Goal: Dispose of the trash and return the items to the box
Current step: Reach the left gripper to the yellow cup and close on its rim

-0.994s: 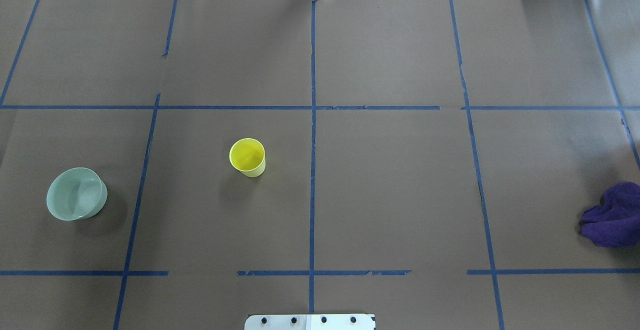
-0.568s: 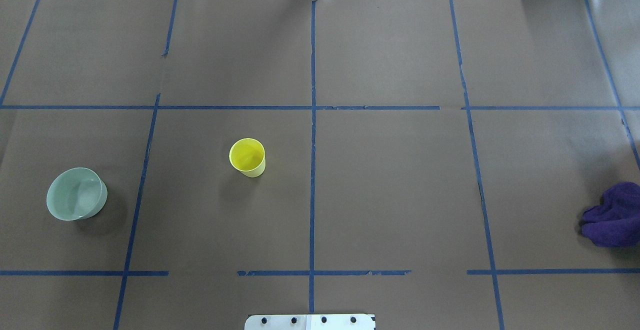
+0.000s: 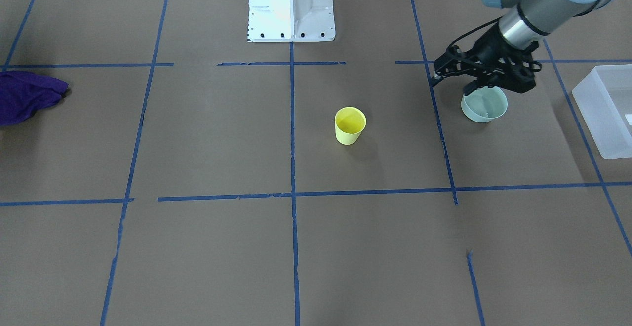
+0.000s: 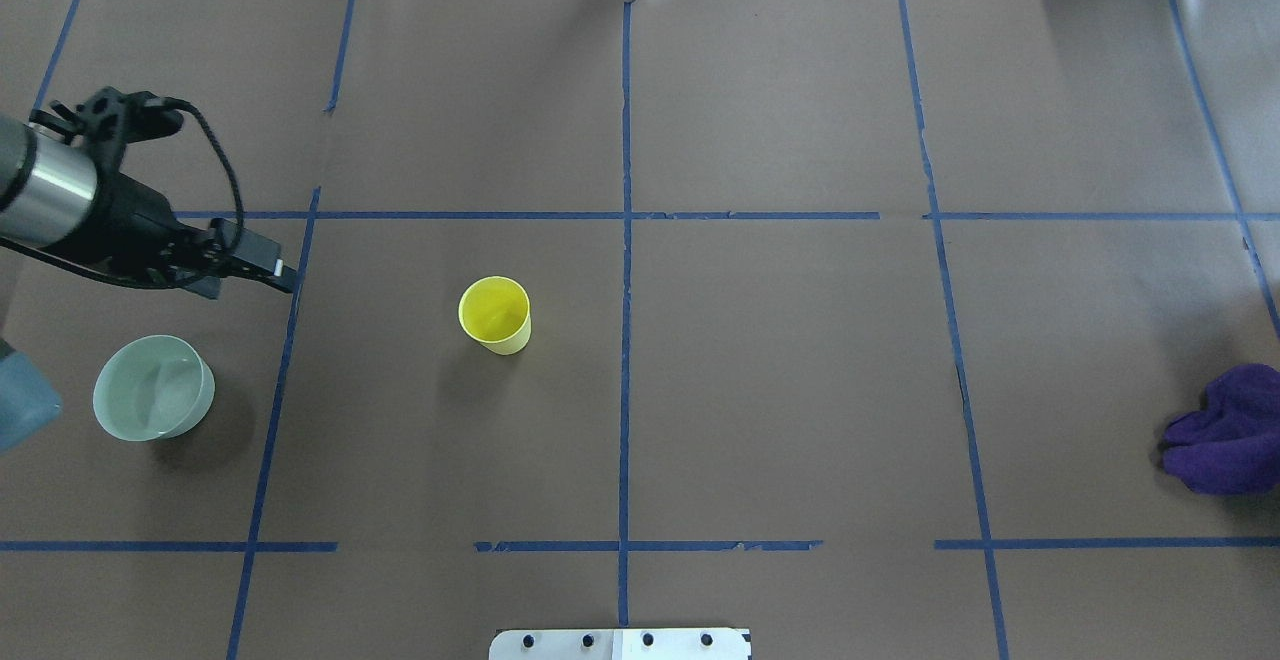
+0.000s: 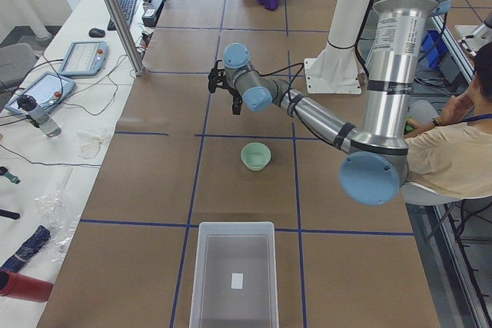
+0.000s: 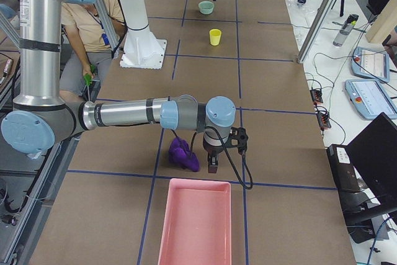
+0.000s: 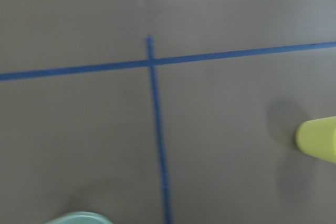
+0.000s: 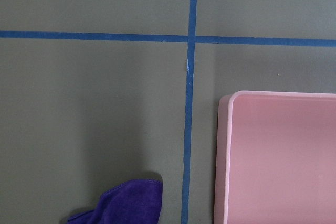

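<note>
The yellow cup (image 4: 495,315) stands upright on the brown table, left of the centre line; it also shows in the front view (image 3: 350,126) and at the right edge of the left wrist view (image 7: 317,140). The frosted white box (image 3: 592,113) sits at the table's left end, empty with a small label (image 5: 237,280). My left gripper (image 4: 245,285) hangs open and empty above the table, left of the cup and just beyond a pale green bowl (image 4: 153,387). My right gripper (image 6: 211,164) hovers beside a purple cloth (image 6: 184,153); it is open.
A pink tray (image 8: 223,156) lies at the table's right end, next to the purple cloth (image 8: 123,203). The robot's base plate (image 3: 291,29) is at the near middle. An operator (image 5: 450,151) sits beside the robot. Blue tape lines grid the table.
My left arm has come into the overhead view from the left, over the area beyond the green bowl. The cup, bowl and cloth have not moved.
</note>
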